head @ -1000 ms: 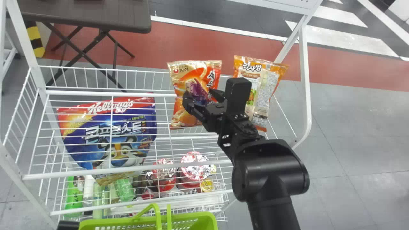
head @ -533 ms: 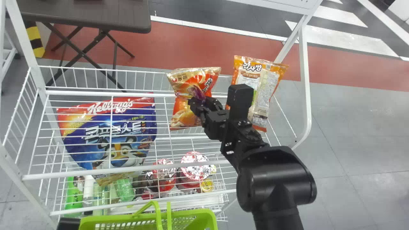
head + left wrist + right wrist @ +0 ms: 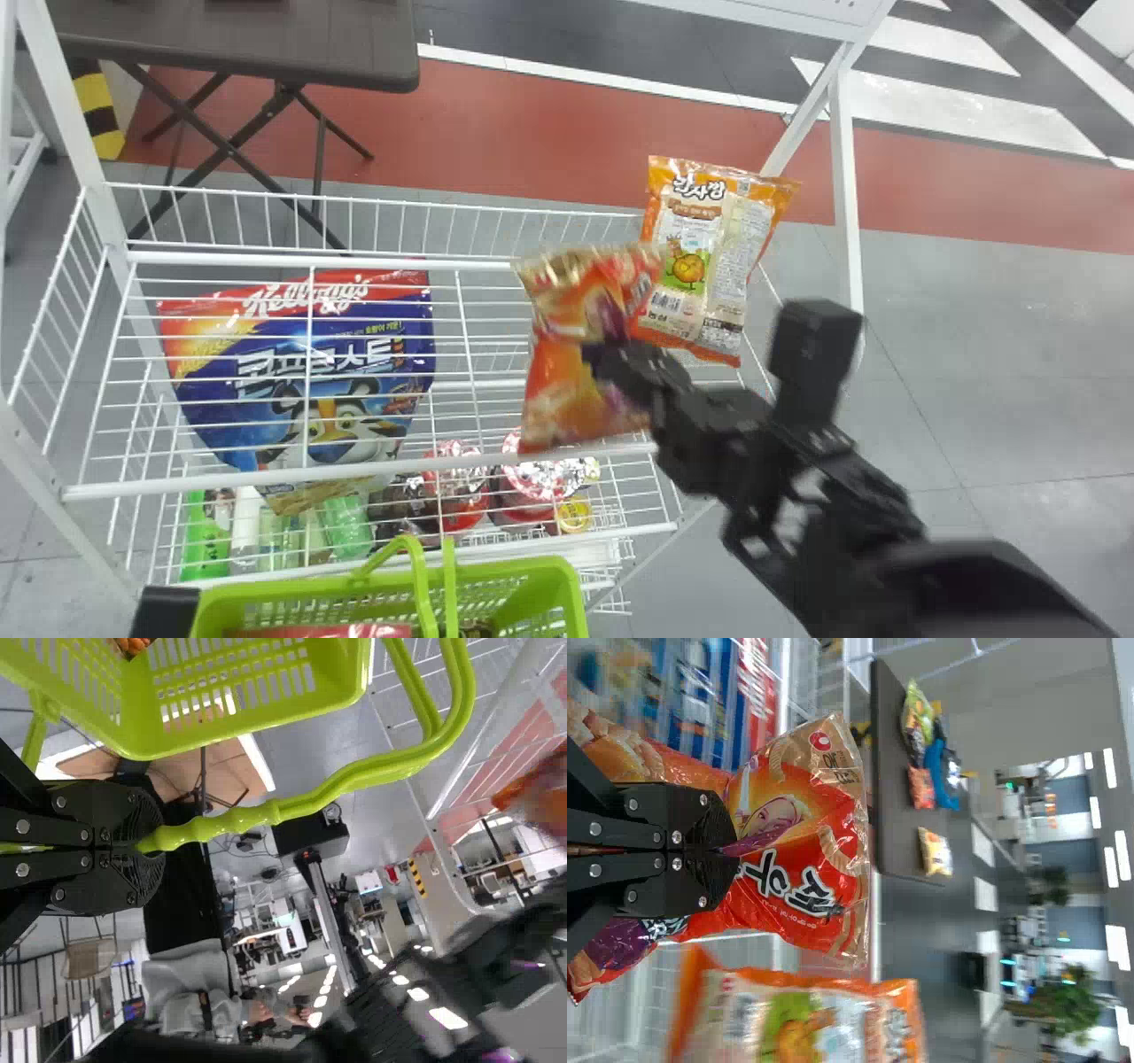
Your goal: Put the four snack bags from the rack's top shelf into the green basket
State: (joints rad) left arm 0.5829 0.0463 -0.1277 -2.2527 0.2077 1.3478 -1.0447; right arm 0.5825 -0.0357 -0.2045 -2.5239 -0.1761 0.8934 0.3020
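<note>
While the left gripper [image 3: 164,613] clamps the basket handle [image 3: 275,810], the right gripper [image 3: 605,357] pinches one snack bag [image 3: 563,403] (orange) in its fingers

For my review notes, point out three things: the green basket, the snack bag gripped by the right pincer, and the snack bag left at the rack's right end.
Green basket [image 3: 301,587]: head view, far rim.
Gripped snack bag [image 3: 824,850]: right wrist view, printed front.
Rack snack bag [image 3: 691,268]: head view, printed chick.

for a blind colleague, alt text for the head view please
The robot's right gripper holds an orange snack bag above a wire rack; another bag stands behind, a blue cereal bag left, the green basket below.
</note>
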